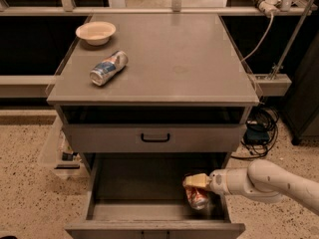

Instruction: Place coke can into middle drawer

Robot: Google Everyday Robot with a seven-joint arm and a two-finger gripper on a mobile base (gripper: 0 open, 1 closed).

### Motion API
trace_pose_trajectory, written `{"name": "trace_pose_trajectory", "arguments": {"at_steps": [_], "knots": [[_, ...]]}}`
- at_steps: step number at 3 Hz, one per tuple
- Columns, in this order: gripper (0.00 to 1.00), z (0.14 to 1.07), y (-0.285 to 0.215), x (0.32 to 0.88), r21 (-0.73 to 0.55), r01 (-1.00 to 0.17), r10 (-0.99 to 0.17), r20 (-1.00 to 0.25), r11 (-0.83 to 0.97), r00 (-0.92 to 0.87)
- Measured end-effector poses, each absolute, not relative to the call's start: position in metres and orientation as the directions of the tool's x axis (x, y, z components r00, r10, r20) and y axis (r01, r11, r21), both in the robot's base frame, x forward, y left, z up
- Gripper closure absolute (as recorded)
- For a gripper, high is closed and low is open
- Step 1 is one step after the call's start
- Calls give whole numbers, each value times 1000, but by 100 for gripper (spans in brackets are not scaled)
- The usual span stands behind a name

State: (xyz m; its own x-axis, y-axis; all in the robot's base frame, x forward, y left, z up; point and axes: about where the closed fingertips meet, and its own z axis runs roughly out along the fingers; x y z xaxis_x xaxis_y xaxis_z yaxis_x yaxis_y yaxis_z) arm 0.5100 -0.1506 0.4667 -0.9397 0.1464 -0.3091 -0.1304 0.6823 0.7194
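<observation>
The middle drawer is pulled open below the cabinet top, a grey tray with a bare floor. The coke can, red-orange with a silver end, is tilted at the drawer's right front corner. My gripper reaches in from the right on a white arm, its pale fingers at the can's top end, touching or nearly touching it. The arm hides part of the drawer's right wall.
A grey drawer front with a black handle is shut above the open drawer. On the cabinet top lie a blue, white and red can on its side and a cream bowl. Cables hang at the right.
</observation>
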Motion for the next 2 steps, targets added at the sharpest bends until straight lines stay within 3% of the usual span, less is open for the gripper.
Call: {"name": "trace_pose_trajectory", "arguments": {"at_steps": [1, 2], "knots": [[10, 467, -150, 510, 719, -130, 146, -309, 682, -940], [0, 467, -150, 510, 719, -130, 146, -309, 682, -940]]}}
